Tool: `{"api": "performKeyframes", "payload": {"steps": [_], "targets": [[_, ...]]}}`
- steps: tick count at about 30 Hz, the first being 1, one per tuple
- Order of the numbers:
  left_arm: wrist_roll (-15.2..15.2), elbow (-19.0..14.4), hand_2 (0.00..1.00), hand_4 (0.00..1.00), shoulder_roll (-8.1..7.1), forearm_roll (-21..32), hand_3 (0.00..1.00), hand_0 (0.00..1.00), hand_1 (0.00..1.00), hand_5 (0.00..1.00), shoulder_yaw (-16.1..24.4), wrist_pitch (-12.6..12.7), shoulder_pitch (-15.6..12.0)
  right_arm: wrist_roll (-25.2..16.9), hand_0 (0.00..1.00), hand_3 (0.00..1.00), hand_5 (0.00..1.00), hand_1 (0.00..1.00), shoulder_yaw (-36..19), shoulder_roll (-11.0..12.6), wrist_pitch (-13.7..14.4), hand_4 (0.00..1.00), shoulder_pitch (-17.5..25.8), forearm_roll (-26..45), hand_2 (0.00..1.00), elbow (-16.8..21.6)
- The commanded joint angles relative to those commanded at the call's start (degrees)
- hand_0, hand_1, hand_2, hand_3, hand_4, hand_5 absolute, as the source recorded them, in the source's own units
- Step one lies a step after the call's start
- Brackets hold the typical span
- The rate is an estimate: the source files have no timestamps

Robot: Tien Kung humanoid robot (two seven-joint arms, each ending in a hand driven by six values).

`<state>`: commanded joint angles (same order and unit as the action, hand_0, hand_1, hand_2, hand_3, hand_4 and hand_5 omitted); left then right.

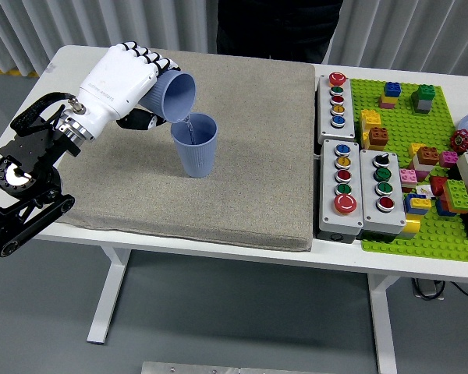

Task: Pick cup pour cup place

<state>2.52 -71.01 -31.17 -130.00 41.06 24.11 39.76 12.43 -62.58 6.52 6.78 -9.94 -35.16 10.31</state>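
My left hand [129,82], white with black-tipped fingers, is shut on a blue cup [174,96] and holds it tipped on its side, mouth facing right and down. A thin stream runs from its lip into a second blue cup [195,145], which stands upright on the grey mat [242,187] just below and right of the tilted one. The black left arm comes in from the lower left. The right arm is out of view.
Grey button boxes [337,100] [360,187] sit right of the mat. A green baseplate [421,156] with several coloured bricks fills the right side. A person in dark clothes [277,27] stands at the far edge.
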Motion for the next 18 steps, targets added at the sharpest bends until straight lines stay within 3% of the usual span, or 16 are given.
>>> {"api": "performKeyframes", "payload": {"steps": [8, 18], "targets": [[0.5, 0.6, 0.554, 0.825, -1.27, 0.0, 0.577, 0.563, 0.53, 0.143, -2.9, 0.6, 1.1, -0.1, 0.722, 0.703, 0.303, 0.688, 0.1, 0.0, 0.0, 0.325, -0.1, 0.3, 0.736, 0.0], [1.2, 0.5, 0.553, 0.823, -1.79, 0.0, 0.577, 0.562, 0.53, 0.143, -3.9, 0.9, 2.1, -0.1, 0.723, 0.703, 0.304, 0.689, 0.2, 0.0, 0.1, 0.324, -0.4, 0.5, 0.736, 0.0]]}}
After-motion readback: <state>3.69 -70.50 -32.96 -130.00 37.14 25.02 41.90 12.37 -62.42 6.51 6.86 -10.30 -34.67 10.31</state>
